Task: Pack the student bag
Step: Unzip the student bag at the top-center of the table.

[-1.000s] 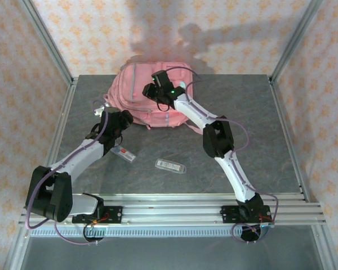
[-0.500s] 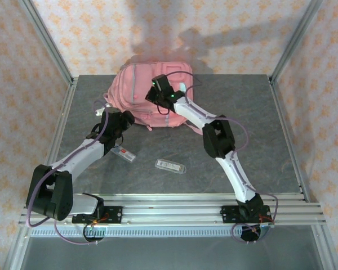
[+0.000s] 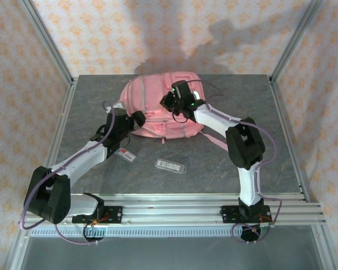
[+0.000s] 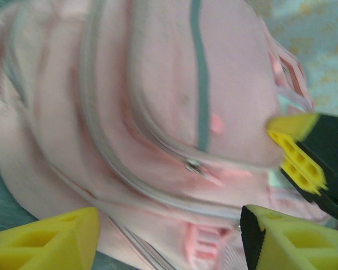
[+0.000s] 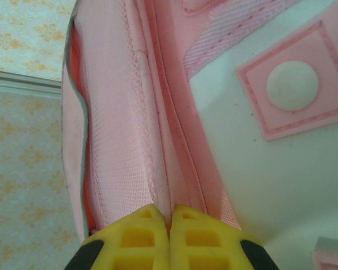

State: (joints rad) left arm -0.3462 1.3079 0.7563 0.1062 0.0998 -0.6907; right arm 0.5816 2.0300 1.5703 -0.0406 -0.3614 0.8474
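The student bag (image 3: 149,93) is a large pink backpack lying at the back middle of the table. My right gripper (image 3: 169,104) sits on top of it, shut on a fold of its pink fabric (image 5: 158,169); the yellow fingertips meet at the pinch (image 5: 170,216). My left gripper (image 3: 137,118) is at the bag's near left edge. Its jaws (image 4: 170,225) stand open, with the bag's zip seams (image 4: 158,84) just ahead of them and between the tips. One yellow finger of the right gripper (image 4: 297,160) shows at the right of the left wrist view.
A small clear packet (image 3: 171,166) lies on the grey table in front of the bag. Another flat packet (image 3: 124,153) lies beside the left forearm. A pink strap (image 3: 218,140) trails under the right arm. Metal frame posts and patterned walls bound the table.
The right gripper shut on the bag's fabric and dragged the bag rightward and nearer. The left gripper followed right to the bag's near left edge, still open.
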